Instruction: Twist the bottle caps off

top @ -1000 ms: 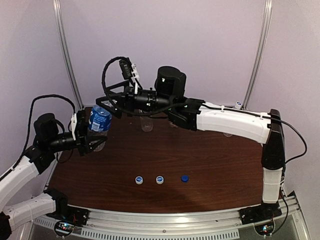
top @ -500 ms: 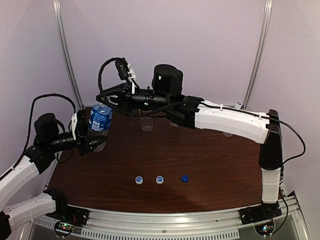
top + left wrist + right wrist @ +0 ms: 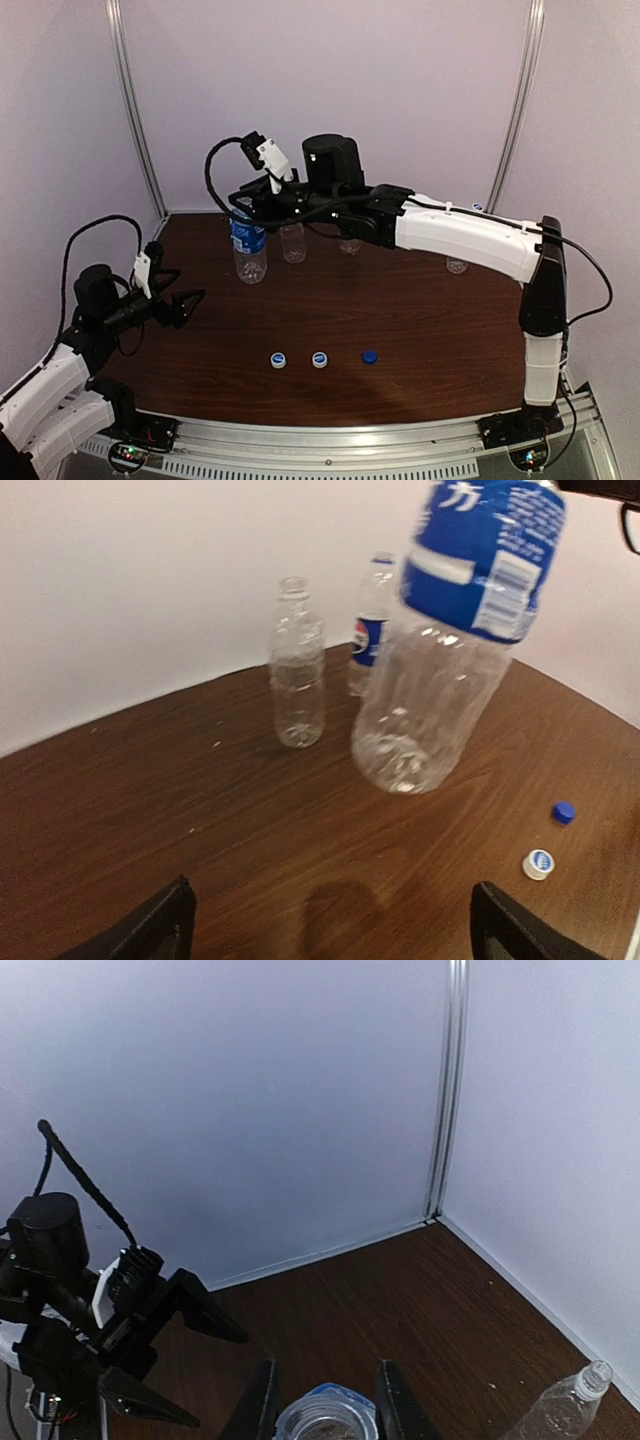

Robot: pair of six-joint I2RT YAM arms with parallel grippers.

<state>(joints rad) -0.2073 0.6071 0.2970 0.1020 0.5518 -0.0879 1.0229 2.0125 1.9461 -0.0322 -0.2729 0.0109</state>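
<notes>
My right gripper (image 3: 246,207) is shut on the open neck of a clear bottle with a blue label (image 3: 249,250). The bottle (image 3: 455,660) hangs tilted well above the table, and its mouth (image 3: 325,1422) shows uncapped between the right gripper's (image 3: 327,1405) fingers. My left gripper (image 3: 185,291) stands open and empty at the near left, apart from the bottle; its fingertips frame bare wood in the left wrist view (image 3: 330,920). Three loose bottle caps lie near the front: two white-and-blue ones (image 3: 279,360) (image 3: 320,359) and a dark blue one (image 3: 370,355).
A label-free bottle (image 3: 292,242) and a Pepsi-labelled bottle (image 3: 372,640) stand uncapped at the back. Another bottle (image 3: 457,265) stands behind the right forearm. The booth walls close the back and both sides. The blue cap (image 3: 564,812) and a white cap (image 3: 539,864) lie right of the left gripper.
The left gripper opened, let go of the blue-labelled bottle and drew back toward the near left. The right gripper closed on the bottle's neck and carried it to the right.
</notes>
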